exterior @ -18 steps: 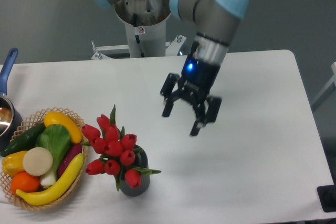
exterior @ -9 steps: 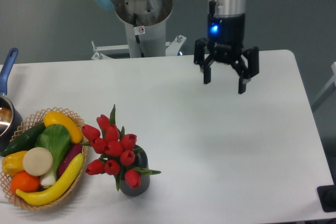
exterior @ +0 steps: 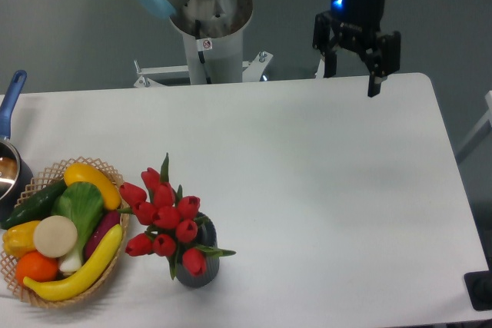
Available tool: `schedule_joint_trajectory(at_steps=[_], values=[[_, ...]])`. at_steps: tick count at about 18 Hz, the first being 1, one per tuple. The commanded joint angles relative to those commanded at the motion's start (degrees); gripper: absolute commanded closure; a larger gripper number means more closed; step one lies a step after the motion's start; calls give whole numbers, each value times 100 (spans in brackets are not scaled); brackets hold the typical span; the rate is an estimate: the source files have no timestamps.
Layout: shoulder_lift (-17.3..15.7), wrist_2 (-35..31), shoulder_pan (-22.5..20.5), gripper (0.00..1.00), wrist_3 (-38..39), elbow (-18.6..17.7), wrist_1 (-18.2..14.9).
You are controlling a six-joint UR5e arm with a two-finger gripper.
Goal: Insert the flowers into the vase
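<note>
The flowers [exterior: 165, 217], a bunch of red tulip buds with green leaves, stand in the small dark grey vase [exterior: 201, 270] near the table's front left. The buds lean left over the vase's rim and hide most of it. My gripper [exterior: 353, 81] is open and empty, pointing down, high above the table's back right edge, far from the vase.
A wicker basket [exterior: 31, 291] of colourful fruit and vegetables sits at the front left, beside the flowers. A pot with a blue handle [exterior: 11, 97] is at the left edge. The shiny metal robot base [exterior: 209, 28] stands behind the table's back edge.
My gripper has risen and moved back and to the right, from above the table's middle to above its back right edge. It stays open and empty. The flowers and vase have not moved.
</note>
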State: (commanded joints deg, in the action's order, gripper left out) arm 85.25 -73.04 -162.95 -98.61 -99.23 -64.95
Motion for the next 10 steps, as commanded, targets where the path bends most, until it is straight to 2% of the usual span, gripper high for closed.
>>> schedule_joint_trajectory(at_steps=[10], values=[[-26,26,-9,0,9,-18,44]])
